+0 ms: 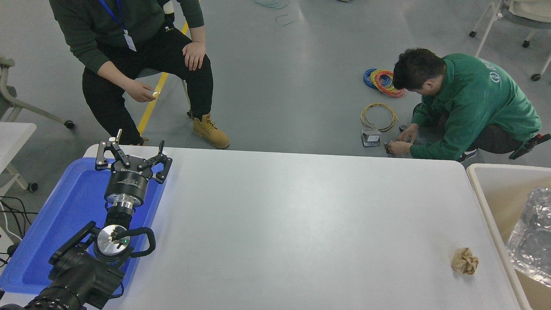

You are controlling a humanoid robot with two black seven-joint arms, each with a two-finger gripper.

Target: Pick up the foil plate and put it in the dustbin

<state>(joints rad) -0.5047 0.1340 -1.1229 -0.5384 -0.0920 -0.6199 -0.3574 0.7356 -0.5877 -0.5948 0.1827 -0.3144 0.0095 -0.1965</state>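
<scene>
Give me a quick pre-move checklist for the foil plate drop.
1. Foil plate inside the dustbin rim: ok, though the picture's edge cuts it off.
2. Plate released by right gripper: cannot tell, gripper out of view.
3. Left gripper parked over the blue tray, open: ok.
4. Table free of foil: ok; only a brown paper ball left.
5. People clear of the table: ok.

Foil plate [531,234]: silver, crinkled, tilted, inside bin at right edge. Dustbin [482,189]: cream rim, tan inside, beside table.
</scene>
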